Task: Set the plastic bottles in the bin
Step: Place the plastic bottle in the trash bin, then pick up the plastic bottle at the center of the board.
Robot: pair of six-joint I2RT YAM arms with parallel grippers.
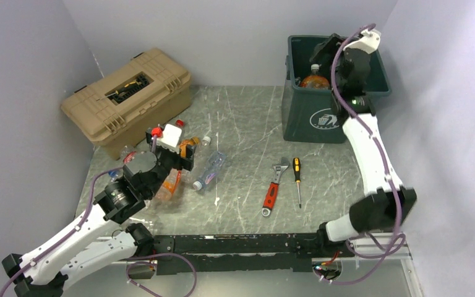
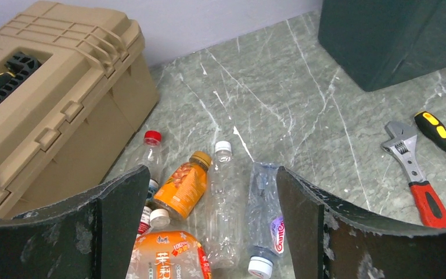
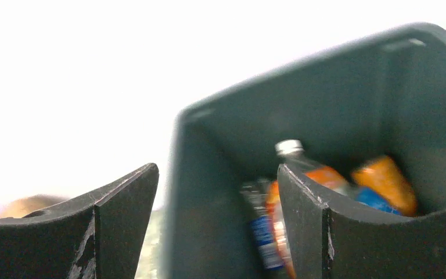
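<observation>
I see the bin [image 1: 314,120] at far right, some bottles [image 1: 315,81] inside. My right gripper [image 3: 218,174] hangs over it, jaws spread, empty. Beside the toolbox [image 2: 46,116], my left gripper [image 2: 212,174] hovers, spread wide, above loose bottles [image 2: 183,189].

A white litter symbol [image 1: 326,119] marks the front of the dark green bin [image 1: 302,106]. Well left of the bin, an orange bottle [image 2: 168,256] carries white Chinese characters; the clear bottle [image 2: 265,218] beside it bears red lettering too small to read.
</observation>
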